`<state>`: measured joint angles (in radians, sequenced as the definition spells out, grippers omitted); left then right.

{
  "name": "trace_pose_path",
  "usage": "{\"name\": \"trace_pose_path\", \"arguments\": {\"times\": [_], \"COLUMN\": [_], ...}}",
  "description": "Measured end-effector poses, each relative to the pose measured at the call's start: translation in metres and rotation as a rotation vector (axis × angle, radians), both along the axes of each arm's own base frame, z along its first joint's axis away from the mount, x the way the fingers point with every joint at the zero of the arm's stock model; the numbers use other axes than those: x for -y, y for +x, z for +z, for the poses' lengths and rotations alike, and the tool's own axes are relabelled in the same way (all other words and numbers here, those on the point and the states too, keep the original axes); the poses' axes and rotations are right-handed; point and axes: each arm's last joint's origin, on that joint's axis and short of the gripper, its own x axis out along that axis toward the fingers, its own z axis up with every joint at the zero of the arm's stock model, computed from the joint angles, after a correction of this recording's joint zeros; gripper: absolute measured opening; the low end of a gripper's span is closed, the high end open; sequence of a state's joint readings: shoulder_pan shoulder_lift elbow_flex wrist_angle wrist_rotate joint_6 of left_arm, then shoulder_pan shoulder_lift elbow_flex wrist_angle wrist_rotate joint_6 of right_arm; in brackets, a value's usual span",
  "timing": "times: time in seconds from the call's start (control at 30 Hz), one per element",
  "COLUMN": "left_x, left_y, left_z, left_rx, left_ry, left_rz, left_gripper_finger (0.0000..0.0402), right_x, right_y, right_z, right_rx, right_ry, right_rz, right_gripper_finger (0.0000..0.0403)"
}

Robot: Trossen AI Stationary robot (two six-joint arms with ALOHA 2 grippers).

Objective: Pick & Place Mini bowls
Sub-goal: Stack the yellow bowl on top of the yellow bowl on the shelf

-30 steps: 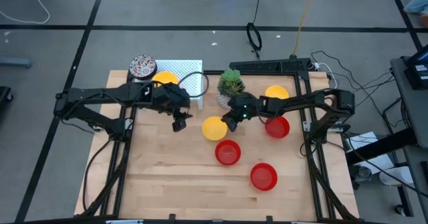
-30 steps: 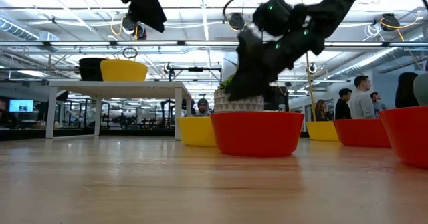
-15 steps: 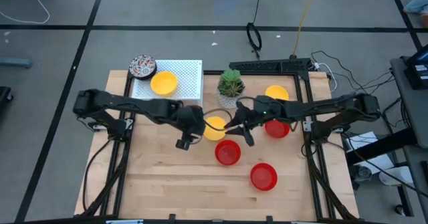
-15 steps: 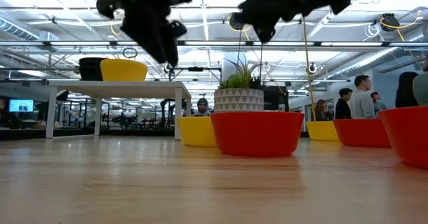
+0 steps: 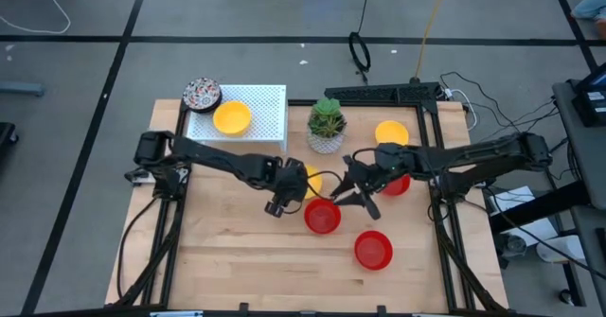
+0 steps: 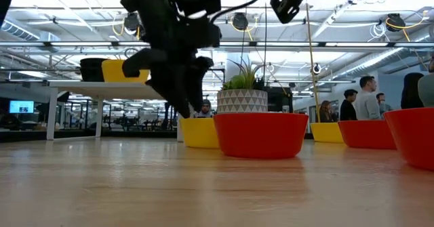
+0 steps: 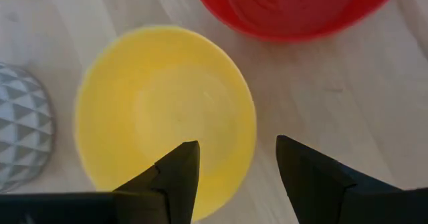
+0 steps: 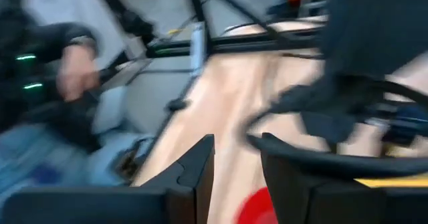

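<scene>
A yellow mini bowl (image 5: 309, 178) (image 7: 167, 110) sits upright on the wooden table near its middle, by the plant pot. My left gripper (image 5: 284, 197) (image 7: 234, 150) (image 6: 186, 108) hangs open just above this bowl's rim, one finger over the inside and one outside, touching nothing. My right gripper (image 5: 363, 199) (image 8: 237, 144) is open and raised to the right of it, above the red bowls. Three red bowls (image 5: 322, 217) (image 5: 373, 250) (image 5: 394, 182) and another yellow one (image 5: 391, 131) rest on the table. A yellow bowl (image 5: 232, 118) lies on the white rack, beside a patterned bowl (image 5: 202, 94).
The white pot with the green plant (image 5: 327, 125) (image 6: 242, 99) stands just beyond the middle yellow bowl. The white rack (image 5: 270, 104) lies at the far left. The nearest red bowl (image 7: 294, 7) is close to my left gripper. The near part of the table (image 5: 246, 260) is bare wood. People stand in the room behind.
My left gripper has swung from the white rack toward the table's right and near side and come down over the middle yellow bowl. My right gripper has drawn away from that bowl, rising and moving right and nearer. The bowls have stayed in place.
</scene>
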<state>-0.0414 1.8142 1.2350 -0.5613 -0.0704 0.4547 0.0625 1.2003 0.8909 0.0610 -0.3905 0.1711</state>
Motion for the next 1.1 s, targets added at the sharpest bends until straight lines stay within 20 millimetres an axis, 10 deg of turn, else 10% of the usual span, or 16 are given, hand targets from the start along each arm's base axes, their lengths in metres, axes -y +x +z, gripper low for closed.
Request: {"name": "trace_pose_path", "arguments": {"times": [0.4,0.6,0.77,1.1], "left_x": [0.001,0.0,-0.001,-0.004], "left_y": [0.01,0.009,0.004,-0.026], "left_z": [-0.028,-0.033,-0.018,0.059], "left_rx": [-0.037,-0.065,-0.046,0.153], "left_ry": [-0.052,-0.02,-0.025,-0.042], "left_rz": [0.033,0.068,0.097,0.228], "left_gripper_finger": [0.0194,0.0107,0.0013,0.0007], "right_x": [-0.01,-0.01,-0.009,-0.003], "right_y": [0.001,0.002,0.002,-0.003], "right_z": [0.005,0.006,0.006,0.004], "right_rx": [0.08,0.061,0.059,-0.026], "right_ry": [0.009,0.059,0.058,0.065], "right_rz": [0.139,0.122,0.119,-0.041], "right_gripper_finger": [0.0111,0.0108,0.0099,0.008]}}
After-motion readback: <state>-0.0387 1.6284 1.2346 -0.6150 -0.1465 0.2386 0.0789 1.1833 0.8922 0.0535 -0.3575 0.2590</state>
